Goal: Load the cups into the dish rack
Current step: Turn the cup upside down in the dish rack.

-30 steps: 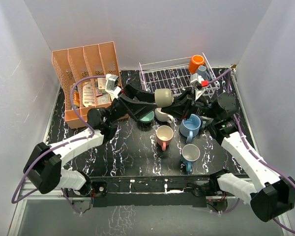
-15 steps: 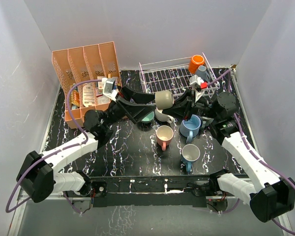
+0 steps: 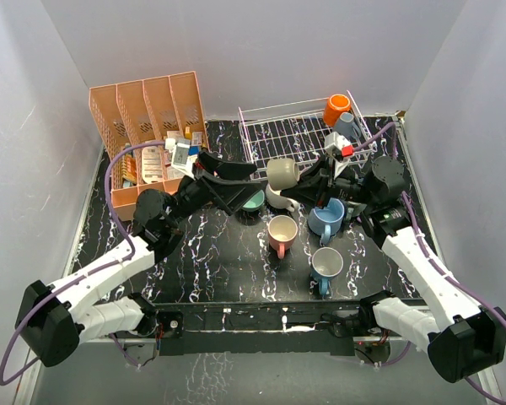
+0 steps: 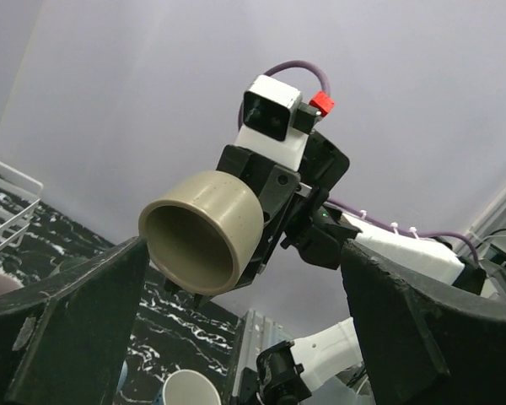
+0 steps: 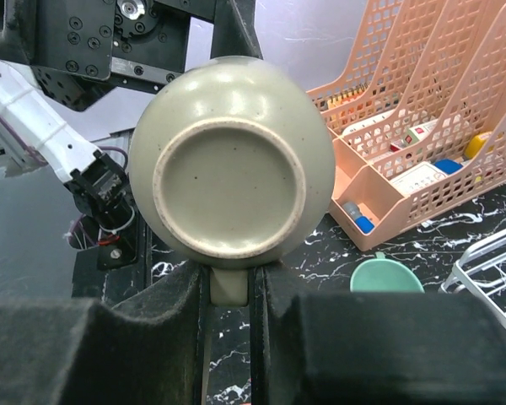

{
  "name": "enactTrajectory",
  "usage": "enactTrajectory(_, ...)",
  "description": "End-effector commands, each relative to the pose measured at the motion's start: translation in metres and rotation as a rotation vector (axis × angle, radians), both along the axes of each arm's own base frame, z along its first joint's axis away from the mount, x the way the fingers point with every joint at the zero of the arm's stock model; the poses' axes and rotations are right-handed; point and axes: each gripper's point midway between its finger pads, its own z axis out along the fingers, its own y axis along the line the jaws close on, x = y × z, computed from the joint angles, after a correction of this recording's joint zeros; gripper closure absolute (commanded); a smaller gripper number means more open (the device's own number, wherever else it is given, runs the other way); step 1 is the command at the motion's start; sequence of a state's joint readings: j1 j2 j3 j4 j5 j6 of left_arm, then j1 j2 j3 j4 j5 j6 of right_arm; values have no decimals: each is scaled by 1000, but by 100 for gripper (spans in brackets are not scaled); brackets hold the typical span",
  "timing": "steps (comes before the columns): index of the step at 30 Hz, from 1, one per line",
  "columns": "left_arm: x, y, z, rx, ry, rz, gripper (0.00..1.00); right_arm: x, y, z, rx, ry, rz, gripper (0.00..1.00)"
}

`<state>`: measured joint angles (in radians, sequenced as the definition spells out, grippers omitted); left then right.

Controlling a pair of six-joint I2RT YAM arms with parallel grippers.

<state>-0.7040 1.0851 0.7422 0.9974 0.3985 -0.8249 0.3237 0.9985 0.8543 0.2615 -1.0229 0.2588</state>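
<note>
Right gripper (image 5: 230, 283): nearly closed, pinching the handle of an olive mug (image 5: 232, 160). Held on its side, above the table (image 3: 211, 253), with its base turned back toward the right wrist and its mouth toward the left arm.

Left gripper (image 3: 246, 187): spread wide, gripping nothing. Facing the mouth of the olive mug, one finger (image 4: 76, 329) to each side of it in the wrist view. No contact visible between those fingers and the mug.

Below and just beside the two grippers, standing on the table: teal mug (image 3: 253, 201) under the left fingers, cream mug (image 3: 278, 199) under the held one, blue mug (image 3: 326, 218) under the right gripper. Nearer the bases: pink mug (image 3: 282, 232) and pale blue mug (image 3: 326, 263).

Dish rack (image 3: 287, 135): beyond both grippers, toward the back wall, apart from the olive mug. In its far right corner, beyond the right wrist, an orange mug (image 3: 336, 110) with a grey-blue mug (image 3: 347, 125) beside it, the latter partly hidden.

Salmon organizer (image 3: 148, 118): behind and to the left of the left gripper.
</note>
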Motion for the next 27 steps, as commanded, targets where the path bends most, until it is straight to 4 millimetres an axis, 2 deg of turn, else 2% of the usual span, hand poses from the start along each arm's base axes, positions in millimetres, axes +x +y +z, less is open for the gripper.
enactTrajectory(1, 4, 8, -2, 54, -15, 74, 6, 2, -6, 24, -11, -157, -24, 92)
enactTrajectory(5, 8, 11, -12, 102, 4, 115, 6, 11, -10, 19, -55, -184, -56, 92)
enactTrajectory(12, 25, 21, -50, 201, 95, 225, 3, 39, -23, 10, -156, -237, -155, 92)
enactTrajectory(21, 37, 29, -97, 324, 228, 294, 3, 98, -54, -9, -361, -189, -275, 92)
enactTrajectory(27, 38, 31, -110, 349, 269, 302, 3, 143, -84, -23, -486, -116, -350, 92)
